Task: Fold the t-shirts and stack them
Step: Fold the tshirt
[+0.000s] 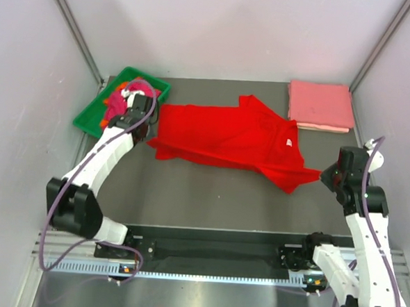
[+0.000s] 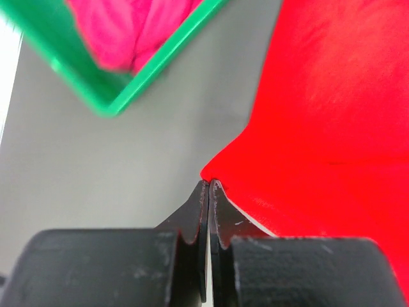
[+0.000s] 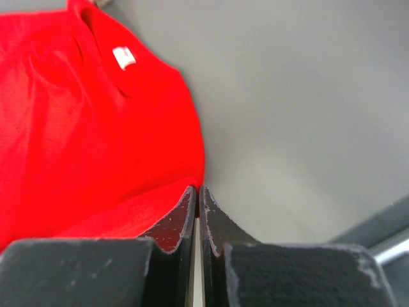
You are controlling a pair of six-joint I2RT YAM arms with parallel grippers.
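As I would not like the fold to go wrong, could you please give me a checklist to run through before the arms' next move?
1. left gripper shut at the red t-shirt's left corner: ok.
2. right gripper shut at its right corner: ok.
3. Cloth truly pinched in both: ok.
4. Shirt lying flat: not ok, rumpled, edges folded over.
5. salmon shirt stack neat: ok.
6. green tray apart from the shirt: ok.
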